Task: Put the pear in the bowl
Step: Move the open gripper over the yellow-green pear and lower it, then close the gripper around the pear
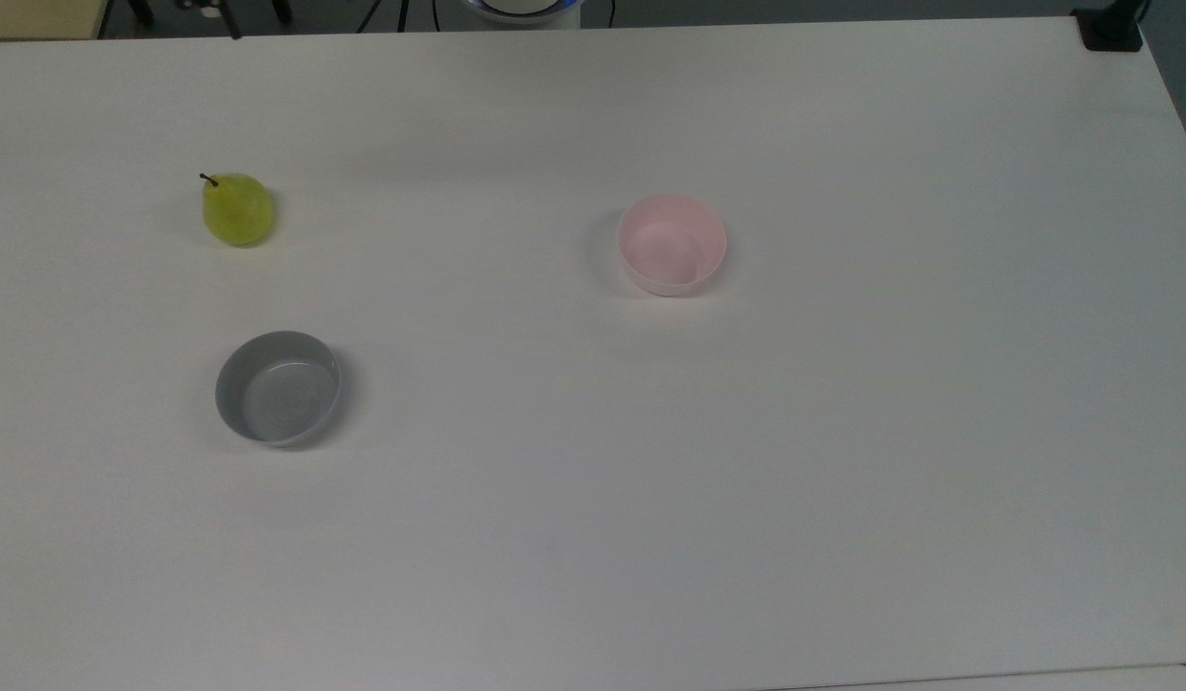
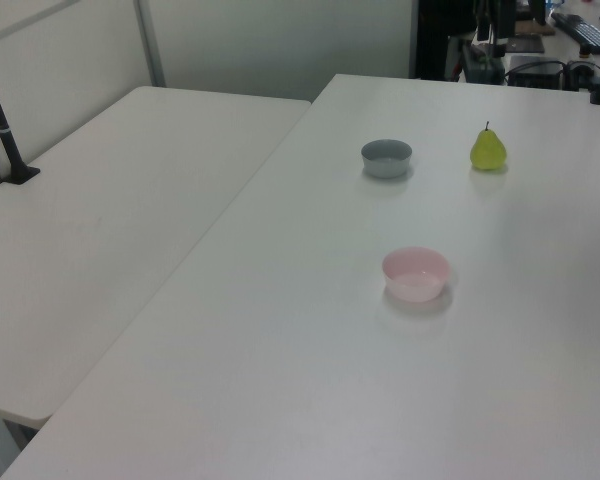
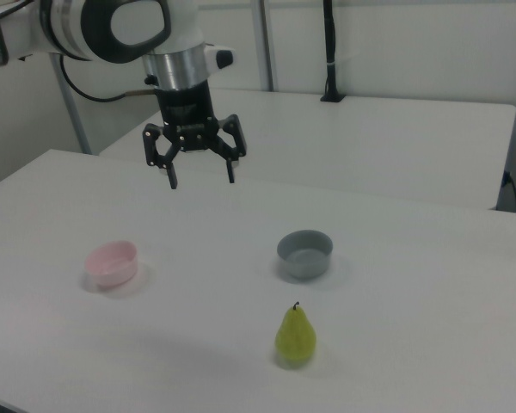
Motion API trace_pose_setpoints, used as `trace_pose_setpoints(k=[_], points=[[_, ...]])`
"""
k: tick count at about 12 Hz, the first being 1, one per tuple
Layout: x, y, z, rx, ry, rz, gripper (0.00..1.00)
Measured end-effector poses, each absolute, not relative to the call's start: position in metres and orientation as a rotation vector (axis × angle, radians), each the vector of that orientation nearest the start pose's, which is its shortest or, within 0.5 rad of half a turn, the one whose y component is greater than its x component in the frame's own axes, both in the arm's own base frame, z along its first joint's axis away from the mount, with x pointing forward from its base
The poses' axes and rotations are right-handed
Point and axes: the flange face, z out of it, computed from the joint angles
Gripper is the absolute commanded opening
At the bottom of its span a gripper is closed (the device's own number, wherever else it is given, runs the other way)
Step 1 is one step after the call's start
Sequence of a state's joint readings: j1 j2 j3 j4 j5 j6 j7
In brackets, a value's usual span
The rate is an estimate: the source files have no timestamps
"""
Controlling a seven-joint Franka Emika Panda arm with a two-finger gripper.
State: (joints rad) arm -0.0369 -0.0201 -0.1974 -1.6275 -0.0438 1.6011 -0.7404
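Gripper [image 3: 201, 181]: fingers spread, holding nothing, high over the table [image 3: 413, 284].
Pear [image 3: 296, 335]: upright (stem up), well apart from the bowl [image 3: 112, 263].
Grey bowl [image 3: 305, 254]: near the pear.
Room: second white table [image 3: 396, 142] behind, seemingly separate.

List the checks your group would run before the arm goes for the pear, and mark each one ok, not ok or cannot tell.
1. End effector open and holding nothing: ok.
2. Pear upright on the table, stem up: ok.
3. Nothing touching the pear; grey bowl stands apart: ok.
4. Pink bowl upright with nothing in it: ok.
5. End effector over the pear: not ok, it hangs high above the table, off to one side.
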Motion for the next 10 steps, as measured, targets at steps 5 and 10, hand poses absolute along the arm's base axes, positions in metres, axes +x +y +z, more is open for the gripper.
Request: trace_pose_setpoints(k=[5,10], points=[[0.512,-0.228,0.572,-3.128,-0.602,0.041,1.00],[0.510,-0.262,0.477,-3.164,-0.411,-0.072,1.00]])
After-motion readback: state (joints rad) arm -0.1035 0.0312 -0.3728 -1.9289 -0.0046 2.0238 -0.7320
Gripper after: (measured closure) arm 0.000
